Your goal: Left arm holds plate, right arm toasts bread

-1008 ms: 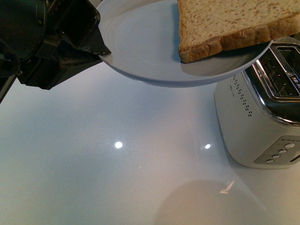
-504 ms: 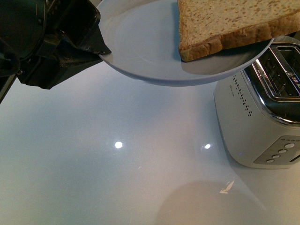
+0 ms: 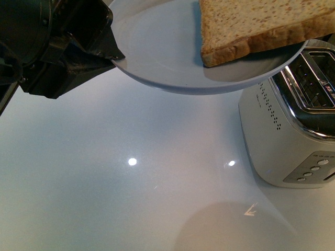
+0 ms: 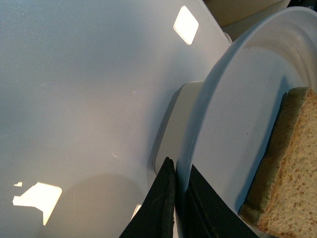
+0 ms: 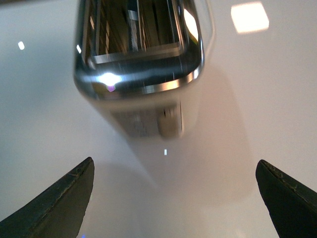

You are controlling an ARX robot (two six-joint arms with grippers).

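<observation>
At the far left, the robot's black left hand [image 3: 111,56] grips the left rim of the plate [image 3: 157,57]. The left wrist view shows its two pointed jaws closed on either side of the rim, one above and one below. This pinch at the edge leaves the plate's face uncovered. The pale blue-grey plate is held in the air, well above the glossy white surface [image 3: 131,204], and appears roughly level so the slice does not slide.

The bread [image 3: 251,26], a single speckled wholemeal slice with a tan crust, lies flat on the right half of the plate. Its right side reaches out over the rim. It probably sits there because that side is closest to the toaster and to the other arm.

At the right stands the silver toaster [image 3: 293,136] on the surface, its buttons facing near. The plate's right edge hangs above the toaster's far left corner, which keeps the transfer short.

The right hand [image 5: 174,163] appears only in its own wrist view. Its jaws are spread wide and hold nothing. It hovers above the toaster, looking down at the slots [image 5: 138,29], which seem empty, though that view is blurred. The slice has not yet been picked up.
</observation>
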